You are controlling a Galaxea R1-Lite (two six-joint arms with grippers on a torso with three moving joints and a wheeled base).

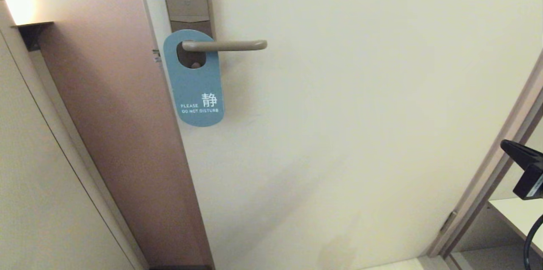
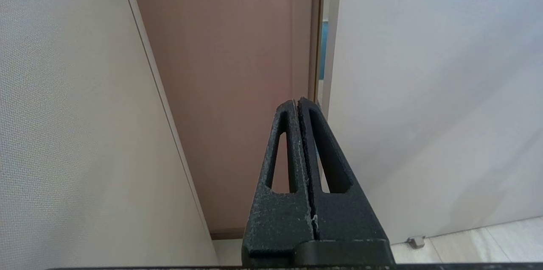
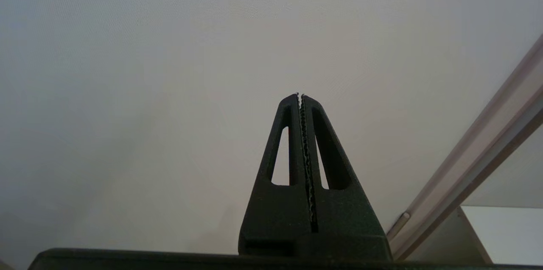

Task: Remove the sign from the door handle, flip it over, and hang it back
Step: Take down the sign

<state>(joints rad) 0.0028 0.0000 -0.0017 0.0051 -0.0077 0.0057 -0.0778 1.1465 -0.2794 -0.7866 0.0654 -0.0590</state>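
The right gripper [image 3: 300,94] has its toothed fingers pressed together on nothing, facing bare cream door [image 1: 360,113]; in the head view it enters at the right edge. The left gripper [image 2: 297,101] is likewise closed and empty, parked low. The sign [image 1: 194,87] hangs upper left, blue "DO NOT DISTURB" face out, threaded by its hole over the door handle [image 1: 227,45], so it must slide off the lever's free end.

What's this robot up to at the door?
Nothing is being handled yet. The blue sign, its "DO NOT DISTURB" face showing, hangs on the door handle. The right gripper is shut and empty, low at the right by the door frame, far from the sign. The left gripper is shut too, parked.
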